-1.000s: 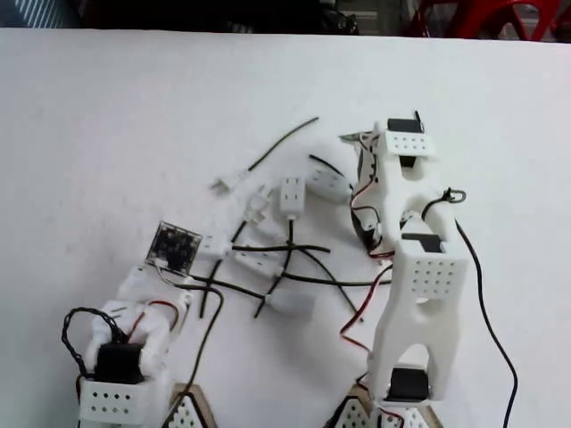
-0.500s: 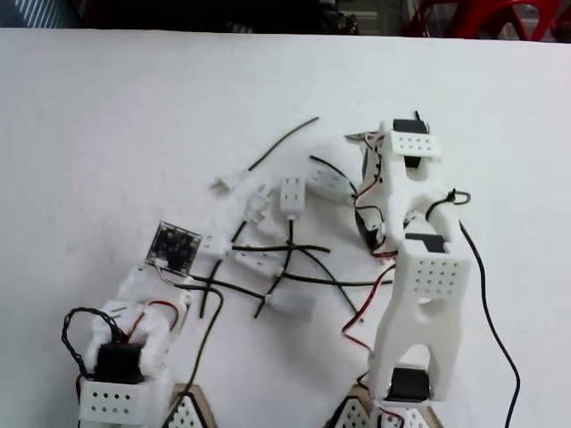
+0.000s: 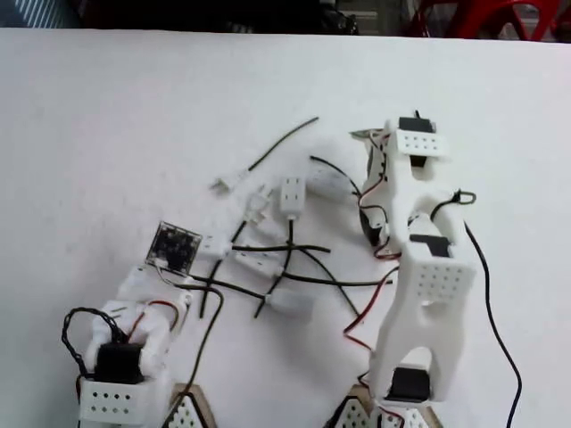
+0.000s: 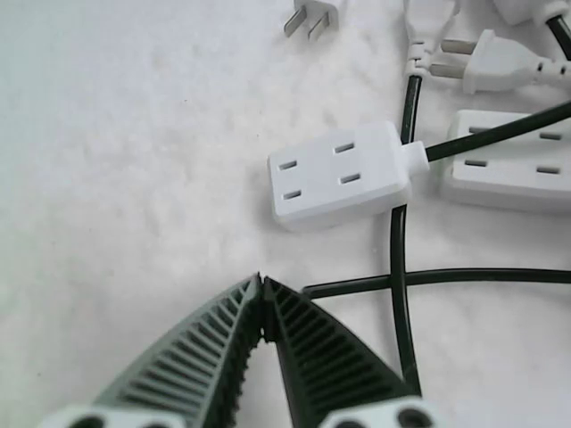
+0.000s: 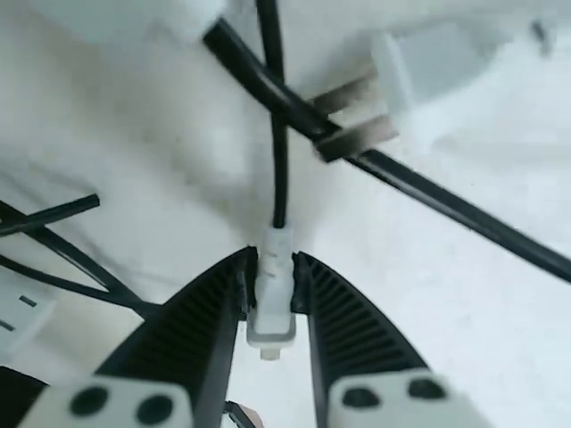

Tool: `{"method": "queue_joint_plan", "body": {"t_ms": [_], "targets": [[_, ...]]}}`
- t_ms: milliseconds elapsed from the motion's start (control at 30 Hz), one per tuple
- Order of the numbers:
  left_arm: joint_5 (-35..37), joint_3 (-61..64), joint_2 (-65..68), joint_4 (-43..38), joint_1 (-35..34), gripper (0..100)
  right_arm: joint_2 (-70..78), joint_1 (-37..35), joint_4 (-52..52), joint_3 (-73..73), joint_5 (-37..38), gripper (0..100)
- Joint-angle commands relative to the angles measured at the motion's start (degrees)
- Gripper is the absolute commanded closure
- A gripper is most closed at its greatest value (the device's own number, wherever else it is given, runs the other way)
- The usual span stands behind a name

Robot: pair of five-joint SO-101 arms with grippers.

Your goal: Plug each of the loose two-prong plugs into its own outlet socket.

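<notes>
Left wrist view: left gripper (image 4: 261, 308) sits low over the white table (image 4: 116, 134), ribbed jaws pressed tip to tip with nothing between them; just ahead of the tips lies a white outlet block (image 4: 339, 174), four slots facing up, its dark cord (image 4: 500, 132) leaving one end; a second outlet block (image 4: 508, 160) lies just beside that end; farther off a loose two-prong plug (image 4: 489, 62) lies flat on the table, and a smaller plug (image 4: 310, 16) lies at the frame edge, well apart from it; both plugs lie unplugged, prongs bare. Right wrist view: right gripper (image 5: 271, 260) is clamped on a slim white cord end (image 5: 270, 308), with a black cable running out of it away from the wrist; whether that piece is a plug I cannot tell; beyond it another two-prong plug (image 5: 419, 62) lies with its prongs (image 5: 357, 120) crossing a black cable (image 5: 464, 214). High view: left arm (image 3: 134, 339) is folded at the near-left corner; right arm (image 3: 419, 294) is stretched out along the right of the cord tangle (image 3: 285, 259) near table centre.
</notes>
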Motion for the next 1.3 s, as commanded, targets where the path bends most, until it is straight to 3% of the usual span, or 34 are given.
{"method": "queue_joint_plan", "body": {"t_ms": [0,267,767,900,1067,1267], "targets": [[0.4,-0.3,-0.8,-1.4,0.6,98,-11.2,1.5,0.9,3.1,0.8,98.2],[0.4,-0.3,-0.8,-1.4,0.6,98,-30.3,6.7,0.8,9.4,3.8,98.2],[0.4,-0.3,-0.8,-1.4,0.6,98,-52.1,14.8,0.5,9.5,3.3,98.1],[0.5,-0.6,-0.8,-1.4,0.6,98,-56.9,16.2,-2.3,9.6,-3.3,98.1],[0.8,-2.6,-0.8,-4.0,-0.6,98,-59.6,12.4,-7.6,14.2,-9.3,98.1],[0.9,-9.4,-0.8,-9.9,-3.6,98,-66.6,1.0,-10.2,24.4,-13.2,98.1]]}}
